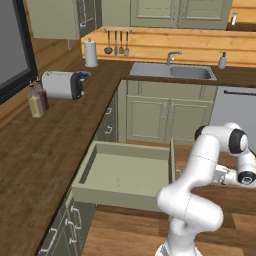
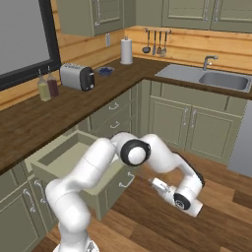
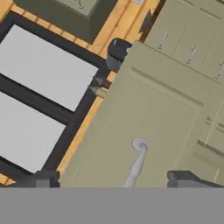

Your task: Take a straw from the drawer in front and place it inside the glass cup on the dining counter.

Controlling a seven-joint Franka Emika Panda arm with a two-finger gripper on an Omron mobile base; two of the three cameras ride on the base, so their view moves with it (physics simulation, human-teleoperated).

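The drawer (image 1: 125, 172) stands pulled out from under the wooden counter, its pale inside bare except for the straw (image 1: 119, 182), a thin reddish stick lying on the floor of the box. My gripper (image 3: 113, 178) is open, its two dark fingertips (image 3: 43, 179) far apart with nothing between them. It faces the drawer's green front (image 3: 144, 118) and hangs a little short of the silver bar handle (image 3: 136, 164). From the right, the gripper (image 2: 157, 185) sits low over the floor, just off the drawer handle (image 2: 127, 181). The glass cup and the dining counter are out of view.
On the wall counter (image 1: 30, 165) stand a toaster (image 1: 62, 85), two bottles (image 1: 37, 102) and a paper towel roll (image 1: 90, 52). A sink (image 1: 172, 71) is at the back. Green cabinet doors (image 2: 192, 128) and a dishwasher front (image 1: 235, 110) line the wood floor (image 2: 147, 221).
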